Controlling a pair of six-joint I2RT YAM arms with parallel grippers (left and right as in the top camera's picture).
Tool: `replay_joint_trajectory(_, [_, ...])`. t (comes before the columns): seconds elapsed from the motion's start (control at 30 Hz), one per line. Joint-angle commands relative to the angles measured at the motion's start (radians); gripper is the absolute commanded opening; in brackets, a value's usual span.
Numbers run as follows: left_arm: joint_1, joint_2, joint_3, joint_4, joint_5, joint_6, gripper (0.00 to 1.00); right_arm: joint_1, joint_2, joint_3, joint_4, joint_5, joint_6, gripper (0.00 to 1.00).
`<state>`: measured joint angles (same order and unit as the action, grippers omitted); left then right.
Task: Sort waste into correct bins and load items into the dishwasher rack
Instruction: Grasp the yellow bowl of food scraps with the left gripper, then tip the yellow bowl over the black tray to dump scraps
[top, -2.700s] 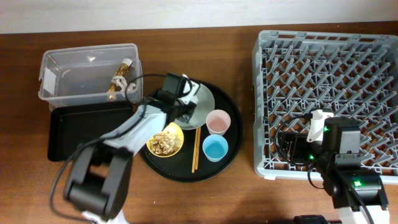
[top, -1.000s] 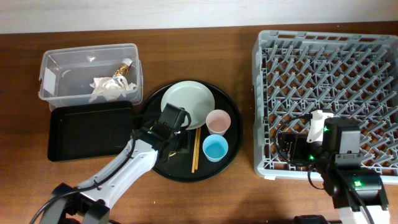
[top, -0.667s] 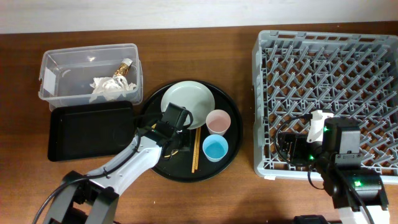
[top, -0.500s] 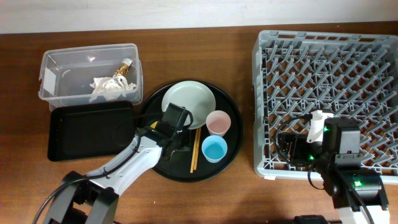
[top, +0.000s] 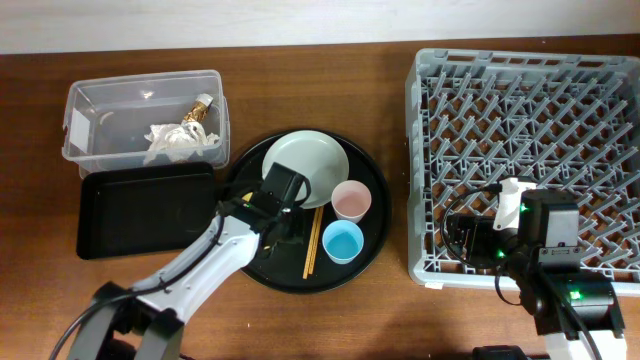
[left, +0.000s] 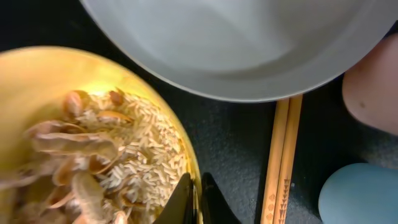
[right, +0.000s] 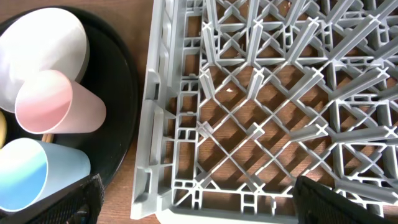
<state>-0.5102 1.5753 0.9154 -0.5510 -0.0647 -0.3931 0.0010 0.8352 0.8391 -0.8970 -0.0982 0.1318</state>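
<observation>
My left gripper (left: 196, 190) is shut on the right rim of the yellow bowl (left: 37, 62), which holds rice and tan-brown food scraps (left: 93, 155). From overhead the arm hides the bowl, with the gripper (top: 287, 222) over the round black tray (top: 372, 170). The grey-green plate (top: 305, 165), pink cup (top: 350, 200), blue cup (top: 343, 241) and chopsticks (top: 312, 240) lie on that tray. A white napkin (top: 165, 140) and the gold-brown wrapper (top: 200, 108) lie in the clear tub (top: 90, 100). My right gripper (right: 199, 205) is open and empty over the near left corner of the grey rack (top: 530, 150).
The shallow black rectangular tray (top: 140, 210) sits just in front of the clear tub, left of the round tray. A strip of bare wood table separates the round tray from the rack (right: 280, 93).
The napkin went from the plate into the clear tub. My left arm came back from the tub to the yellow bowl. The right arm has not moved.
</observation>
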Motion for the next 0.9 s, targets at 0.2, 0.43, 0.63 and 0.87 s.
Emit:
replay_joint_trajectory(0.2, [0.158, -0.230, 0.031, -0.058, 0.022, 0.055, 0.01, 0.005, -0.003, 0.019, -0.001, -0.005, 0.001, 0.99])
replay_joint_trajectory(0.43, [0.577, -0.270, 0.031, -0.052, 0.319, 0.164, 0.00, 0.005, -0.003, 0.019, -0.005, -0.006, 0.001, 0.98])
replay_joint_trajectory(0.63, [0.885, -0.157, 0.031, -0.012, 0.676, 0.253, 0.00, 0.005, -0.003, 0.019, -0.005, -0.006, 0.001, 0.98])
replay_joint_trajectory(0.87, [1.077, 0.133, 0.031, 0.088, 1.314, 0.268, 0.00, 0.005, -0.003, 0.019, -0.005, -0.006, 0.001, 0.98])
